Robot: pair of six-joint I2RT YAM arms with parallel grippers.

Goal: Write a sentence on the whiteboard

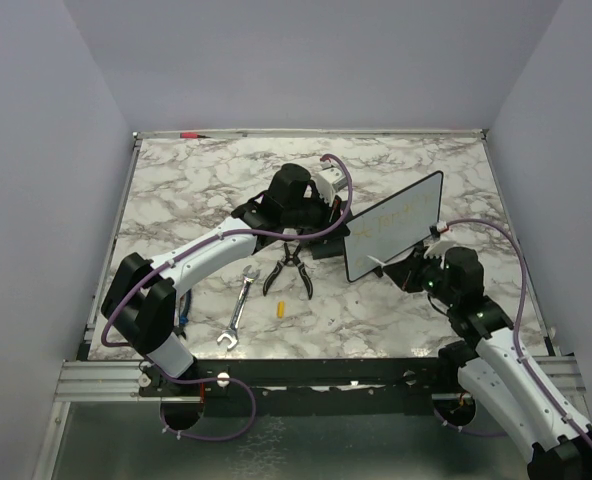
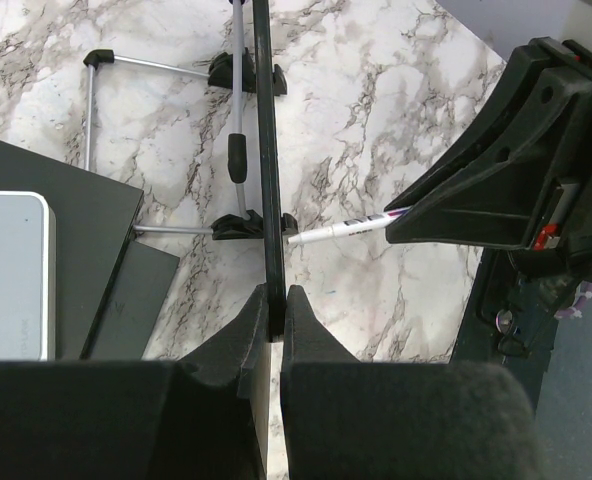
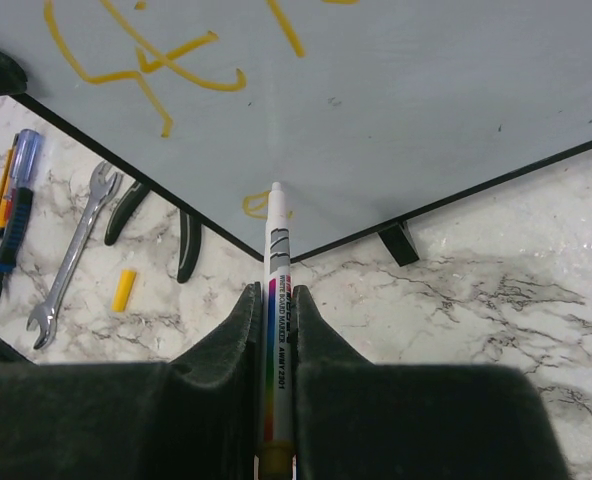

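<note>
Marbled tabletop [image 1: 176, 190] carries a wrench [image 1: 238, 310] and pliers [image 1: 288, 270] left of centre. Left claw [image 2: 276, 300] pinches the edge of the whiteboard [image 1: 394, 232], which stands right of centre bearing a yellow sentence [image 3: 136, 60]. Right claw [image 3: 273, 300] pinches a marker [image 3: 279, 240], tip at the board's face.

table [image 1: 176, 200]: marble-look top, white with grey veins, smooth, slight sheen.
whiteboard [image 3: 426, 110]: glossy pale face (faint reflections on it), thin matt black frame.
marker [image 3: 278, 240]: smooth white plastic barrel, printed label.
wrench [image 3: 71, 255]: bare bright metal.
left hand [image 2: 276, 300] and right hand [image 3: 274, 295]: matt black plastic fingers [image 3: 206, 400], lightly grainy.
pliers [image 3: 188, 245]: dark, rubbery-looking handles.
pad [image 2: 11, 275]: light grey, smooth, satin.
</note>
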